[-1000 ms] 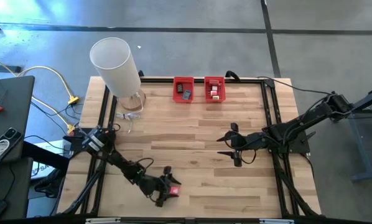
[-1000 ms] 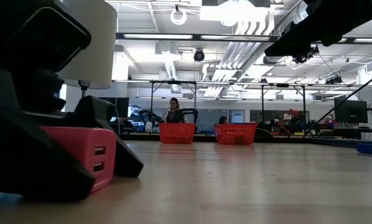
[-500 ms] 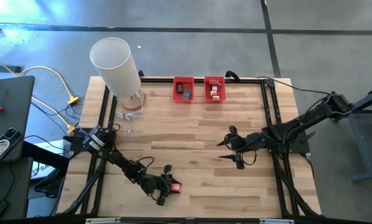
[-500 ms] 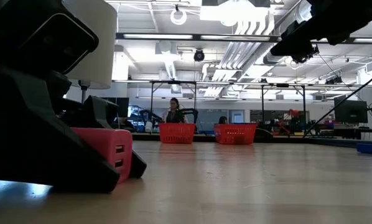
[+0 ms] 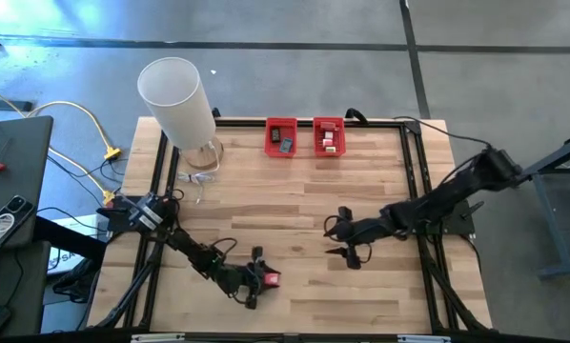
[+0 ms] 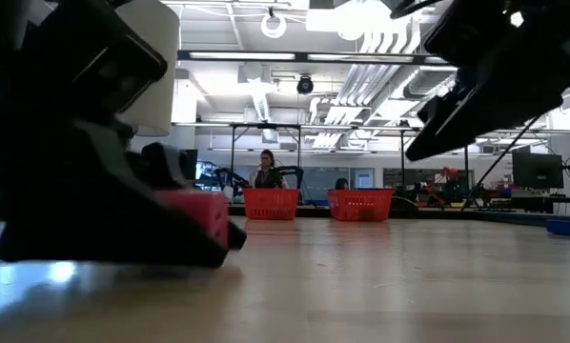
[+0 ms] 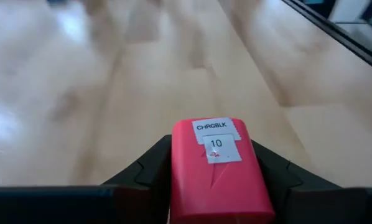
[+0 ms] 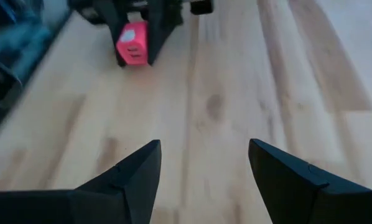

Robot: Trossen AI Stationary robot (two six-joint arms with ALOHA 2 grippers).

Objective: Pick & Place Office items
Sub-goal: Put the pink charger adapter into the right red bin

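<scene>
The left arm is reaching from the table's left edge toward its near edge, lying low over the wood, and the left gripper (image 5: 258,280) is sitting at the near-centre of the table. Its two dark fingers (image 7: 150,165) are pressing against both sides of a red block (image 7: 218,168), which is standing between them. The right arm is stretching from the table's right side inward, bending at the elbow and sloping down toward the middle of the table. The right gripper (image 5: 346,240) is hanging above the wood with its fingers (image 8: 134,175) standing apart and nothing between them, pointing toward the left gripper.
</scene>
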